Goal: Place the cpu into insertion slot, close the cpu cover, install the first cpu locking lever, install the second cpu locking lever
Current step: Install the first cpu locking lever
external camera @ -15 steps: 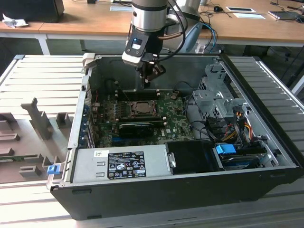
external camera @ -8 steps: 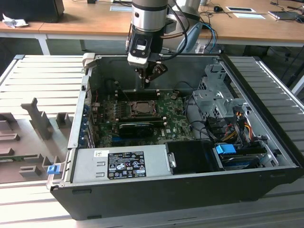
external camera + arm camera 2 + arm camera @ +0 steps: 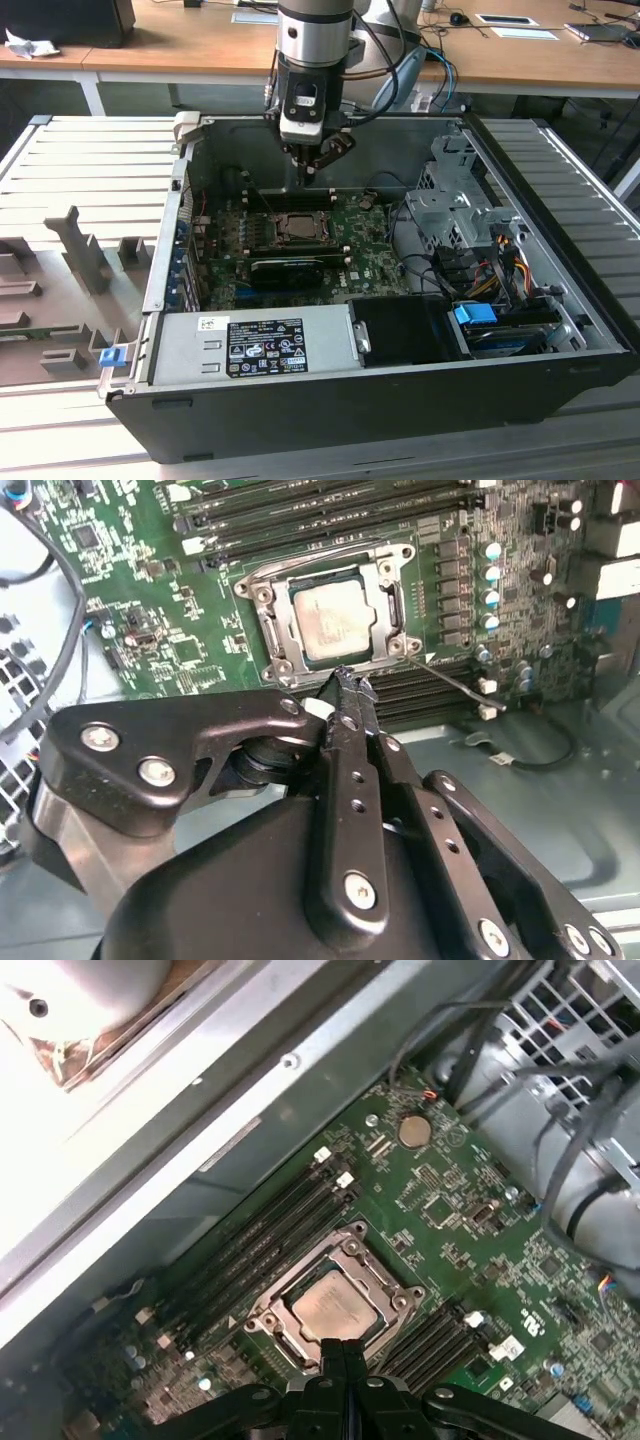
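Plainly, your black gripper hangs just above the near edge of the socket with its jaws pressed together and nothing between them. That stance suits pushing or hooking rather than carrying. The small square cpu with the silver-grey metal top lies flat inside the square black insertion slot, so the placing step looks done. The thin silver metal cpu cover, a frame with a large cut-out, appears to lie down over the chip's edges, with the chip's top showing through the opening. A thin metal lever rod juts out from the socket corner nearest the jaw tips, away from the frame, so I judge it unlatched. Whether the other lever is hooked, you cannot tell. The socket sits on the green motherboard, which lies in the open dark computer case alongside a grey power supply box and a metal drive cage.
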### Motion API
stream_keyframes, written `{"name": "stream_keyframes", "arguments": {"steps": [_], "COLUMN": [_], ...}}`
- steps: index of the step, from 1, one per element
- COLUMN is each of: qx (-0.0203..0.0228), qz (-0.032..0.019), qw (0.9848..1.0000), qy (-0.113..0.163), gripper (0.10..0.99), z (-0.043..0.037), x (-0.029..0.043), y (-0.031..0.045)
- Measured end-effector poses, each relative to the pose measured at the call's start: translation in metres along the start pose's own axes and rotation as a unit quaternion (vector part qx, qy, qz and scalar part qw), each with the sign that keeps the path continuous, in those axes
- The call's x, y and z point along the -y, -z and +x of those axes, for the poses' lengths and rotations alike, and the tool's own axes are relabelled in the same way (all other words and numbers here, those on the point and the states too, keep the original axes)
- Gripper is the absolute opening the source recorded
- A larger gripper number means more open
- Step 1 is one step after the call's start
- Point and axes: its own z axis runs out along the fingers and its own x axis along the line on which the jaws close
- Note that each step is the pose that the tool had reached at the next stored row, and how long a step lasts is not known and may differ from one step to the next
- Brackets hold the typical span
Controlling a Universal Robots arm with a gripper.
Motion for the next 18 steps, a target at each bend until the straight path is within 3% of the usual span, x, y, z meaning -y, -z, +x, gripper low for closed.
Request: {"name": "stream_keyframes", "arguments": {"steps": [4, 8, 12, 15, 16, 18], "qx": [-0.0011, -0.0023, -0.0029, -0.0038, -0.0043, -0.0048], "qz": [0.0007, 0.0015, 0.0019, 0.0024, 0.0027, 0.0031], "qw": [0.9991, 0.9959, 0.9938, 0.9893, 0.9868, 0.9835], "qy": [0.042, 0.09, 0.112, 0.146, 0.162, 0.181], "gripper": [0.106, 0.106, 0.106, 0.106, 0.106, 0.106], "z": [0.0, 0.0, 0.0, 0.0, 0.0, 0.0], "x": [0.0, 0.0, 0.0, 0.0, 0.0, 0.0001], "y": [0.0, -0.0001, -0.0002, -0.001, -0.0015, -0.0018]}}
